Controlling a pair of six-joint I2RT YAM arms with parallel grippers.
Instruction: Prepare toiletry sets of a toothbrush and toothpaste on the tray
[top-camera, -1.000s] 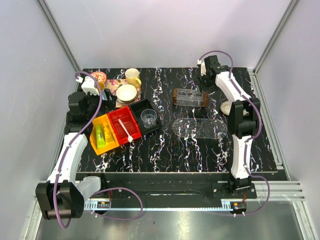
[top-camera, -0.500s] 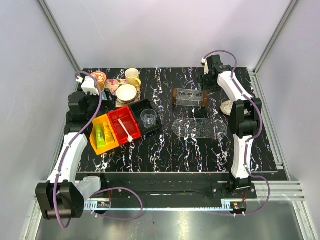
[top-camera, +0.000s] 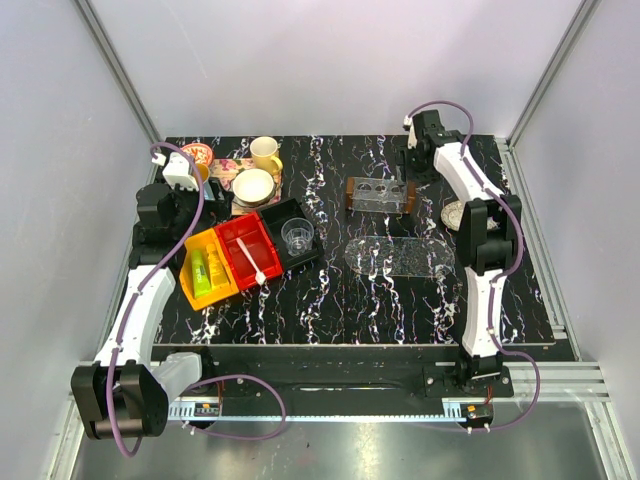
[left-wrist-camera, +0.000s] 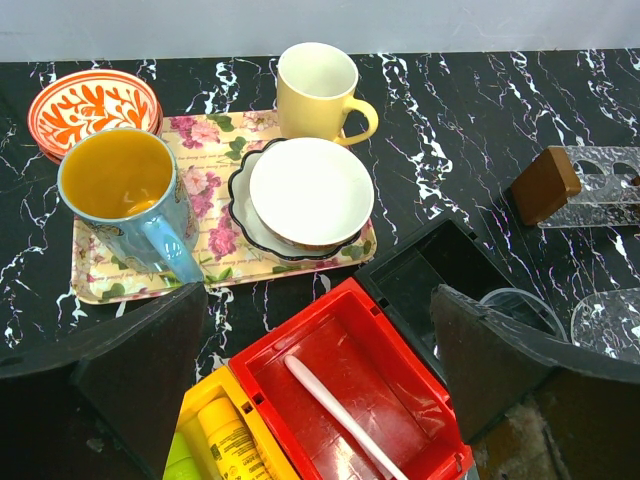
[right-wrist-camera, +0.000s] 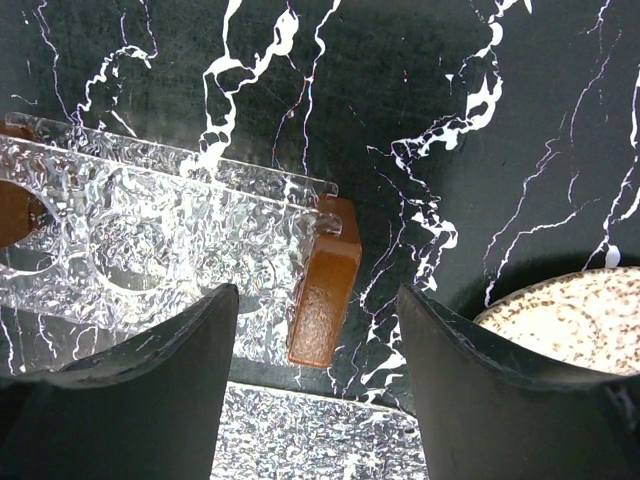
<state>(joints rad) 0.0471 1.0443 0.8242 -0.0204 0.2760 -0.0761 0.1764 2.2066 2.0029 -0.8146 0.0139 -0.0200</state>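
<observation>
A white toothbrush lies diagonally in the red bin. An orange-yellow toothpaste tube and a lime green one lie in the yellow bin. The clear oval tray sits in front of the clear rack. My left gripper hangs open above the red bin, holding nothing. My right gripper is open above the rack's brown right end, one finger on each side of it.
A floral tray at the back left carries a blue cup, a yellow mug and a white bowl. An orange bowl stands beside it. A clear cup sits in the black bin. A speckled saucer lies near the right arm.
My right gripper has shifted slightly to the right at the back of the table and its jaws have narrowed a little. The left arm has not moved.
</observation>
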